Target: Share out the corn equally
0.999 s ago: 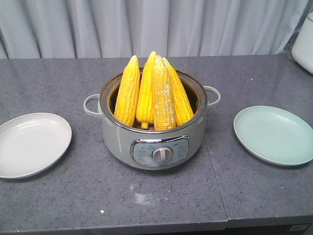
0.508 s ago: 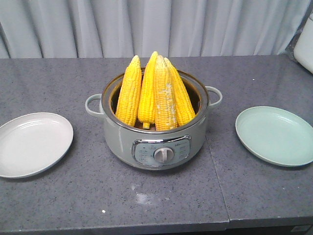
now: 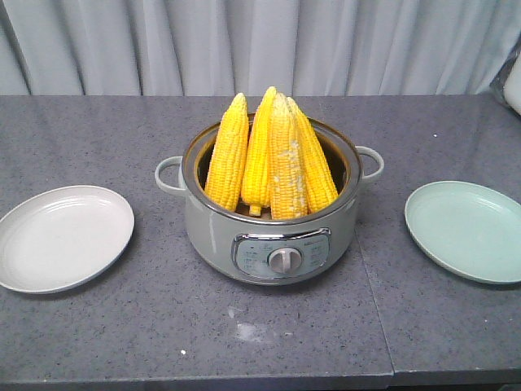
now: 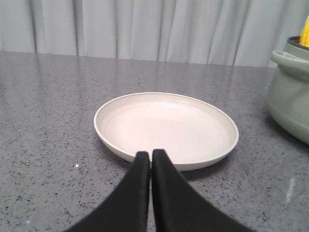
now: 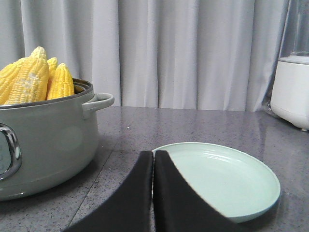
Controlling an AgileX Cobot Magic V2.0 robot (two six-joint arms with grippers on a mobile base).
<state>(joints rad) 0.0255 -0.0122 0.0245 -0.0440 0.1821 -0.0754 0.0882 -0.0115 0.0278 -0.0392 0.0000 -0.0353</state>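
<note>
Several yellow corn (image 3: 271, 156) cobs stand upright, tips up, in a grey-green pot (image 3: 269, 236) at the table's middle. The corn (image 5: 34, 77) tops also show in the right wrist view, above the pot (image 5: 43, 145). A white plate (image 3: 61, 236) lies empty to the left, a pale green plate (image 3: 472, 230) empty to the right. My left gripper (image 4: 150, 154) is shut, empty, just short of the white plate's (image 4: 166, 125) near rim. My right gripper (image 5: 153, 154) is shut, empty, at the green plate's (image 5: 227, 179) left rim. Neither gripper appears in the front view.
A white appliance (image 5: 292, 89) stands at the table's back right corner. A grey curtain (image 3: 260, 45) hangs behind the table. The pot has side handles (image 3: 168, 173) and a front dial (image 3: 283, 260). The table's front edge (image 3: 195, 379) runs along the bottom.
The whole scene has shifted slightly right and down in the front view, as the camera moved. Pot, corn and plates keep their places relative to one another.
</note>
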